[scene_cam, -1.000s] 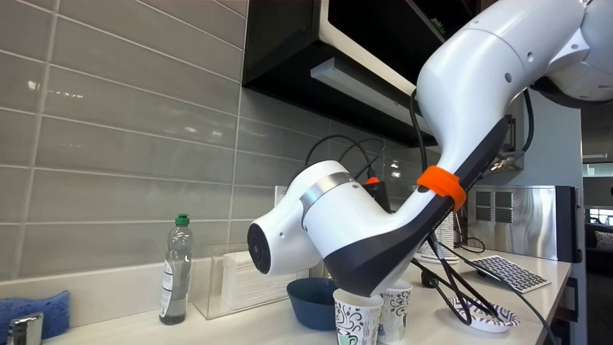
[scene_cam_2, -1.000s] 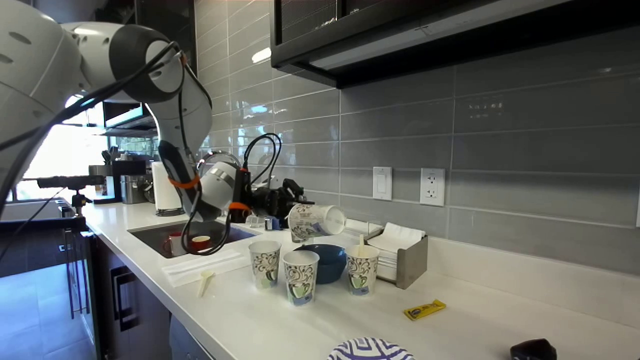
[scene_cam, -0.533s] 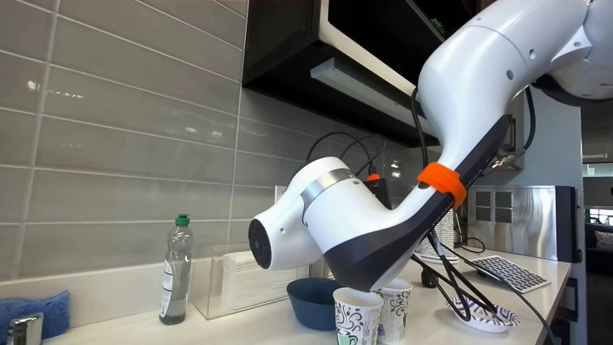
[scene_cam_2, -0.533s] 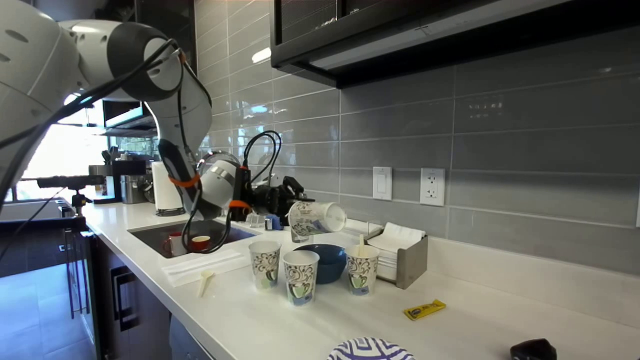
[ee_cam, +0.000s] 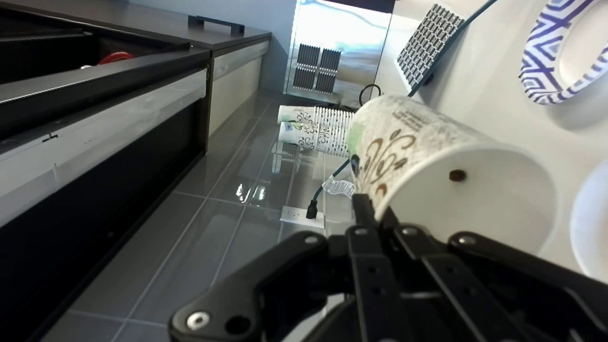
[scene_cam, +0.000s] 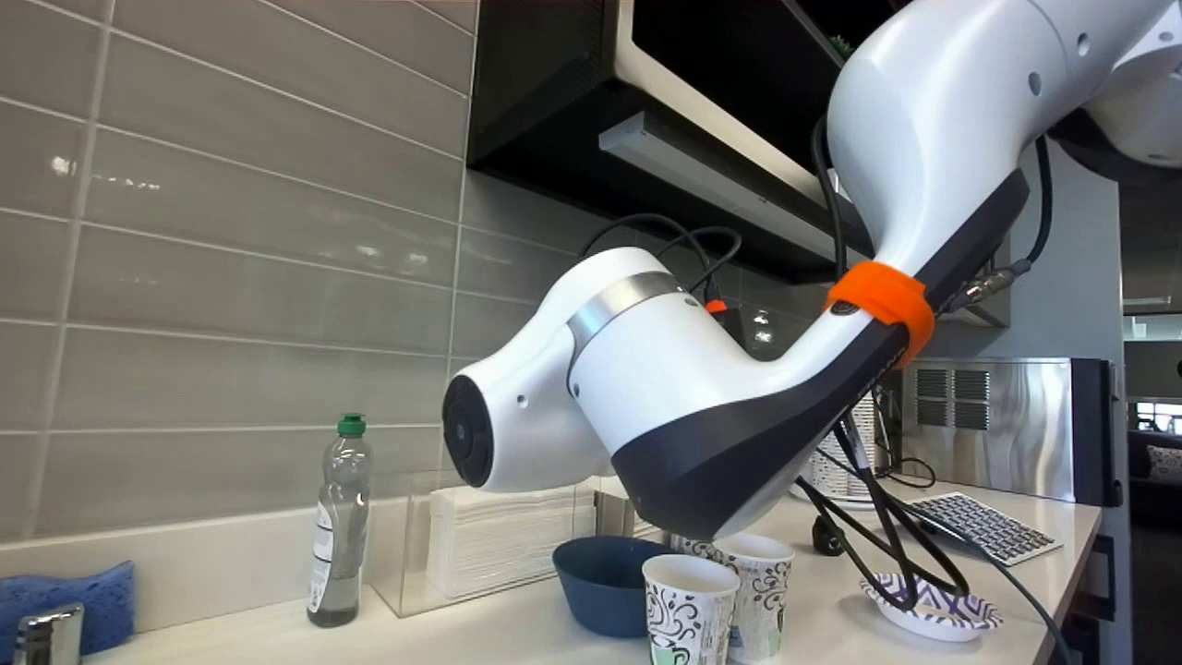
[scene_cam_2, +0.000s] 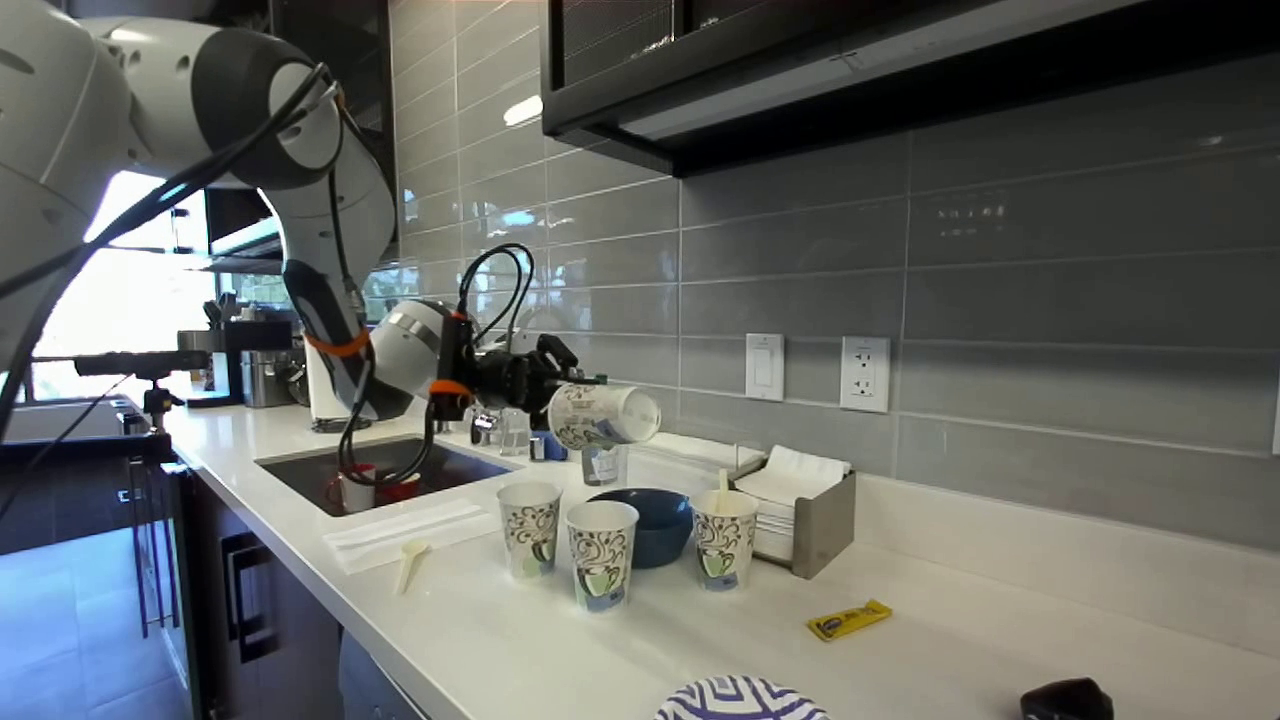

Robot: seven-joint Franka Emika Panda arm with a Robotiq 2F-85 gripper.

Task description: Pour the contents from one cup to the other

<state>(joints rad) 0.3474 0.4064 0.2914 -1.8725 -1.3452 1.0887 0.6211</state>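
At lower centre of the wrist view, the gripper (ee_cam: 376, 209) pinches a paper cup (ee_cam: 420, 138) by its rim, probably to leave the body free for tipping. The cup lies sideways in air; a brown bit (ee_cam: 457, 175) inside suggests unfinished pouring. Farther, at upper centre, stacked cups (ee_cam: 317, 134) nest, likely spares.

Window (scene_cam_2: 140, 300) blown out; glare on tiles (scene_cam_2: 600, 220); cabinet underside (scene_cam_2: 900, 100) dark.

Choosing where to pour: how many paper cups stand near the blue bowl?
3, in an exterior view: leftmost cup, middle cup beside the blue bowl, right cup with a stick. The held cup is excluded.
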